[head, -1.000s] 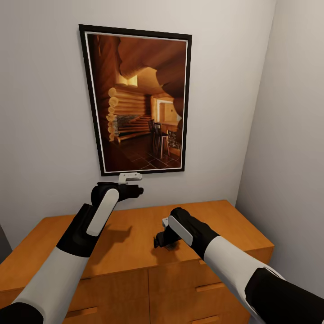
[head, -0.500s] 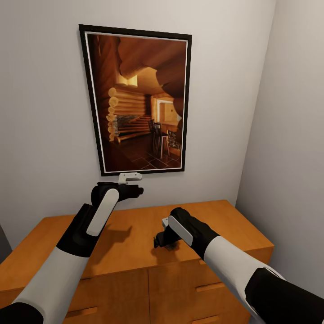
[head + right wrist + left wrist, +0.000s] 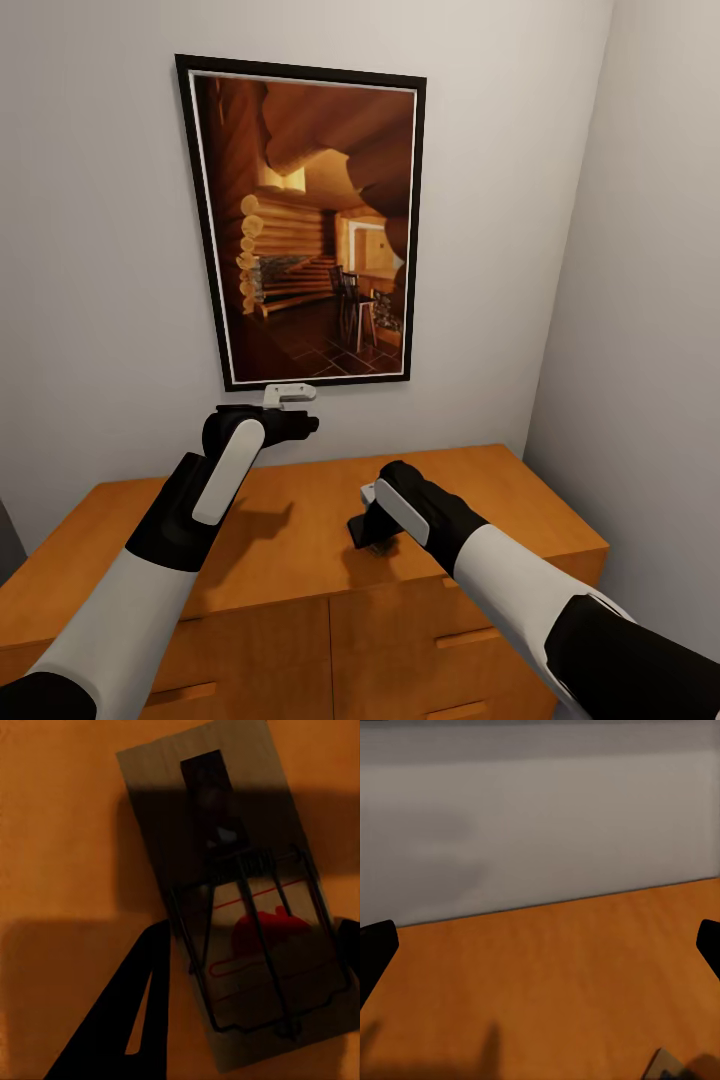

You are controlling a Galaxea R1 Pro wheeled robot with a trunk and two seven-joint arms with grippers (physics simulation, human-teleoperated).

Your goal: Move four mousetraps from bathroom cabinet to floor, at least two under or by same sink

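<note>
Right gripper (image 3: 368,531) lowered onto the flat top of the orange-brown wooden cabinet (image 3: 300,520), near its middle, pointing down. In the right wrist view, one mousetrap (image 3: 236,892) lying flat on the cabinet top: wooden base, dark wire spring bar, red mouse print. Dark fingers (image 3: 124,1020) spread apart, one on each side of the trap's near end, not closed on it; contact with the trap cannot be told. Left gripper (image 3: 300,420) raised above the far left part of the cabinet top, close to the grey wall (image 3: 100,250), just below the framed picture (image 3: 305,220) of a log-cabin interior. In the left wrist view, finger tips (image 3: 375,952) at opposite edges, wide apart, nothing between them. Slot-handled drawer fronts (image 3: 440,640) visible on the cabinet's near face.
</note>
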